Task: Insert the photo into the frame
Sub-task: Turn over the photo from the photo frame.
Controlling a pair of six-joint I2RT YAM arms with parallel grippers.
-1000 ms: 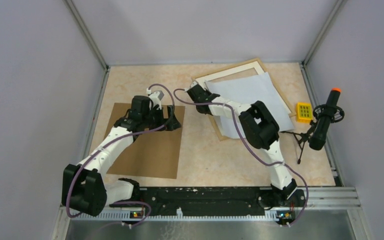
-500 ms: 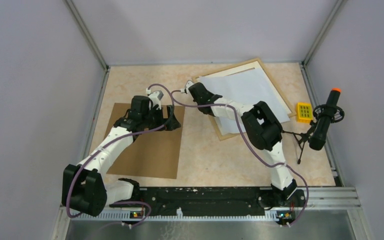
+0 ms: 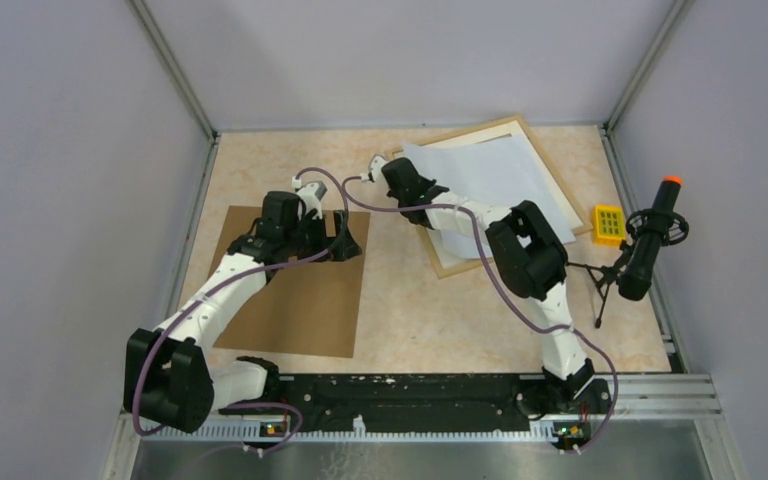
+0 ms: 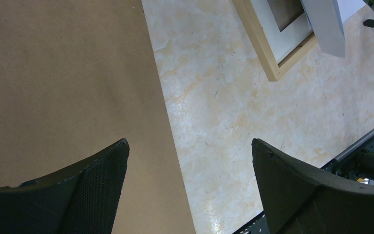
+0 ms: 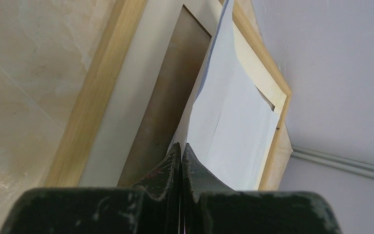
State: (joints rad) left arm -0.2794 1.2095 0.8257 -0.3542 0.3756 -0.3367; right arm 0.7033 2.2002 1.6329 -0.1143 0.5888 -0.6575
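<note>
Brown board [image 3: 290,300] flat left; yellow keypad [image 3: 608,224] beside tripod-mounted black device [image 3: 644,256].

photo [image 5: 224,122] — printed face out of sight

In the top view, the left arm is reaching toward centre-left, its left gripper [image 4: 190,142] hanging spread wide. The right gripper [image 5: 181,148], at upper centre, is pinching the photo [image 5: 229,122].

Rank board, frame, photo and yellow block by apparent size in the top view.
Largest: board and frame, too alike to rank.
Then: photo.
Smallest: yellow block, by far.
</note>
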